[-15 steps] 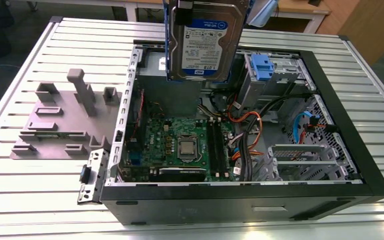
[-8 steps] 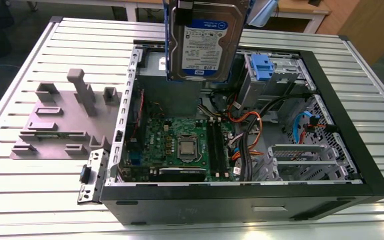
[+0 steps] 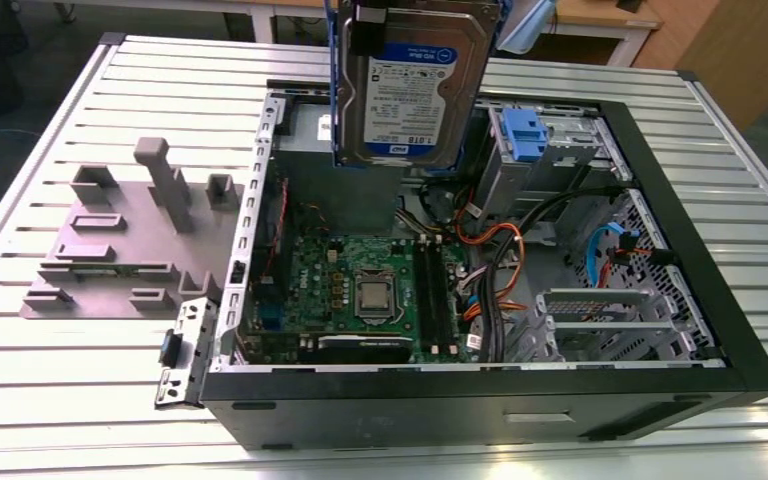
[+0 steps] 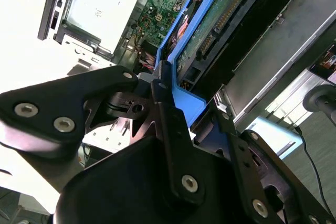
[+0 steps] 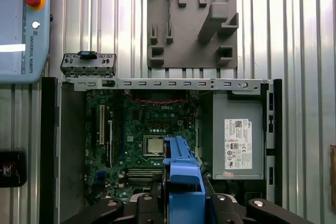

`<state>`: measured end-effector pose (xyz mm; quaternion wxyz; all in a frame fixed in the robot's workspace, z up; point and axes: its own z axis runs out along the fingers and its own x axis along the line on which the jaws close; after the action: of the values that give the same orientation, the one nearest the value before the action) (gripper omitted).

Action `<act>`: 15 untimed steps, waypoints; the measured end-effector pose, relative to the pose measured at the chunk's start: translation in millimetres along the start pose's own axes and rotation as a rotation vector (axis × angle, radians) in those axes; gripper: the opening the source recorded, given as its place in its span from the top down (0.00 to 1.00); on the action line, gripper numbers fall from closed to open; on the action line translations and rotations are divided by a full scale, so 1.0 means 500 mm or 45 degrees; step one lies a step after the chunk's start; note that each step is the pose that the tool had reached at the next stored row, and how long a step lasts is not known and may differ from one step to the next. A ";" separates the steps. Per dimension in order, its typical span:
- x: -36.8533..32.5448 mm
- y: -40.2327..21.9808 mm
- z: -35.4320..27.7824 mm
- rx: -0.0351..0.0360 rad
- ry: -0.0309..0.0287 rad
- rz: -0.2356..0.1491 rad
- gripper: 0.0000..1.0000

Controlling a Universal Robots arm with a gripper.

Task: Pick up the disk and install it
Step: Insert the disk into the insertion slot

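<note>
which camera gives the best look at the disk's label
The exterior view: the disk hangs upright above the open computer case, its white-and-blue label facing the camera. The second wrist view shows its circuit-board side and blue carrier; the first wrist view shows that carrier edge-on.

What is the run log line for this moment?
stage: disk in hand | gripper: shut on disk | disk: upright, above open computer case | installed: not yet
</note>
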<state>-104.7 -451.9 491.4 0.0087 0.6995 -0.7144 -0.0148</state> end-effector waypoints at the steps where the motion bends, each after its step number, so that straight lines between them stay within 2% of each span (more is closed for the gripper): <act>1: 0.000 0.000 0.000 0.0000 0.0000 0.000 0.64; 15: 0.000 -0.007 0.000 0.0000 0.0001 0.000 0.64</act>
<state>-101.3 -451.9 491.4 0.0087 0.6995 -0.7144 -0.0148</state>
